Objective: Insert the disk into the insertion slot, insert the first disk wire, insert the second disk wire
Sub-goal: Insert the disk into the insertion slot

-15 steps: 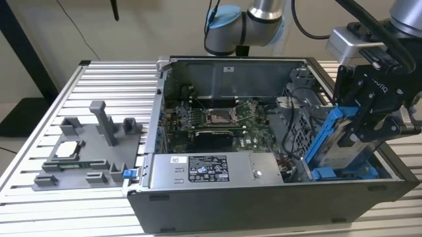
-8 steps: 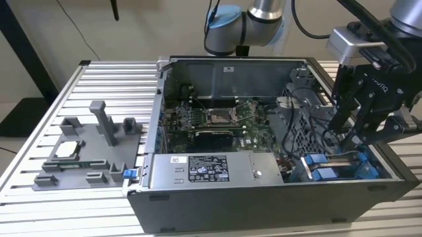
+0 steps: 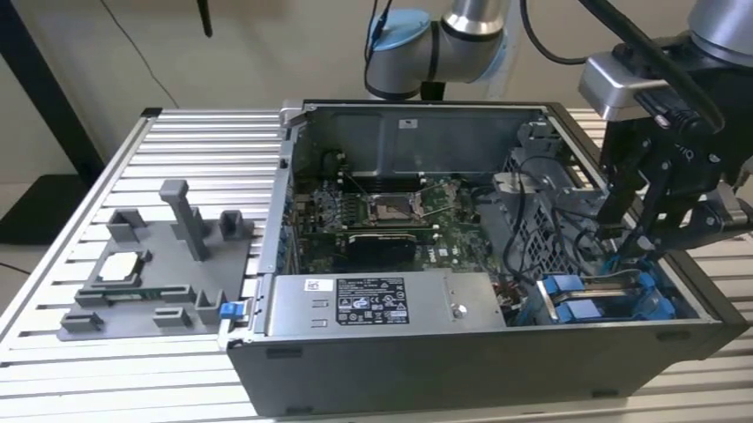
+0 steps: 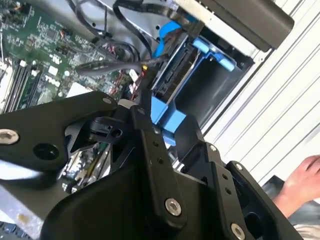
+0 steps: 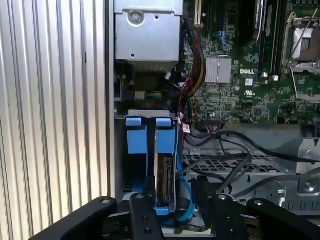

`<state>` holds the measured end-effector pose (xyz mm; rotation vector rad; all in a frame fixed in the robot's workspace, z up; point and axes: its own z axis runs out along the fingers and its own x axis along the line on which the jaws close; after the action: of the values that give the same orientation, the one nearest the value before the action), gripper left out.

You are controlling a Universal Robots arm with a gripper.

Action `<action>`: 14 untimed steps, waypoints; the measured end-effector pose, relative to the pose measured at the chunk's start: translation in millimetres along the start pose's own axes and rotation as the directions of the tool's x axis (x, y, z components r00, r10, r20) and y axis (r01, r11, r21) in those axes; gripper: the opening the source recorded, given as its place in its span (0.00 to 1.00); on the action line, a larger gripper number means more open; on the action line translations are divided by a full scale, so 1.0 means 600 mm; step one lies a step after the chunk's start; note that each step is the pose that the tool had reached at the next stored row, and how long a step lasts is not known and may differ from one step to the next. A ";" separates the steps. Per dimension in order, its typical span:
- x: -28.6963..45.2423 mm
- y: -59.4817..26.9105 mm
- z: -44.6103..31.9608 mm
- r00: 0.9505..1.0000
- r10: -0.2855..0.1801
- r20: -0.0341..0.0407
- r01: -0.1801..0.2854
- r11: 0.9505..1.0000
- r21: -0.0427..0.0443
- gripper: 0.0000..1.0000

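Print inside the computer case
A white and black label (image 3: 369,300) sits on the grey power supply box (image 3: 294,310), its small print unreadable. A white maker's mark (image 5: 248,71) stands on the green motherboard (image 5: 235,102).

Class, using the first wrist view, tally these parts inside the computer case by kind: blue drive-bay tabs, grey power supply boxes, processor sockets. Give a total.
Blue drive-bay tabs: 2
Grey power supply boxes: 1
Processor sockets: 1
Total: 4
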<state>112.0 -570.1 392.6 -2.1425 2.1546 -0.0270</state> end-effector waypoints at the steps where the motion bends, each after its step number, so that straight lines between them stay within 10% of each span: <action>1: -0.003 0.000 0.000 1.000 0.000 0.001 0.000 1.000 0.008 1.00; 14: -0.024 0.000 0.017 1.000 -0.001 0.007 0.000 1.000 0.023 1.00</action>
<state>112.9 -555.4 383.4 -2.1276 2.1395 -0.0448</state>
